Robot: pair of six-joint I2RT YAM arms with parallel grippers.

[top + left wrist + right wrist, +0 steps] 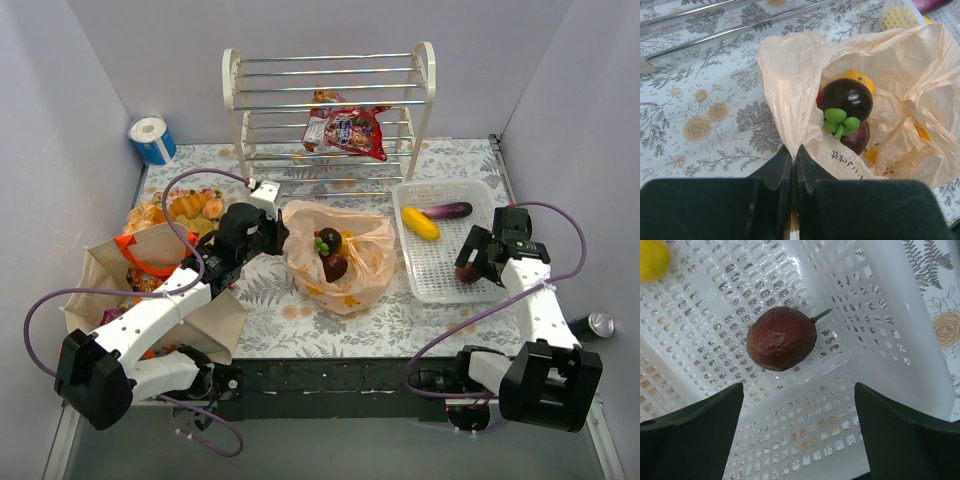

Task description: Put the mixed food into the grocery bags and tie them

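Note:
The peach plastic grocery bag lies open mid-table, holding dark purple fruit with green tops and a yellow piece. My left gripper is shut on the bag's back-left rim, pinching the thin film. My right gripper is open over the white basket, just above a dark red-brown fruit that lies between and ahead of its fingers, untouched. A yellow fruit also lies in the basket. The beige tote with orange handles stands at the left. Red snack packets rest on the rack.
A long purple eggplant lies in the basket's far end. A white wire rack stands at the back, a blue-wrapped paper roll at the back left, golden pastries behind the tote, and a can at the right edge.

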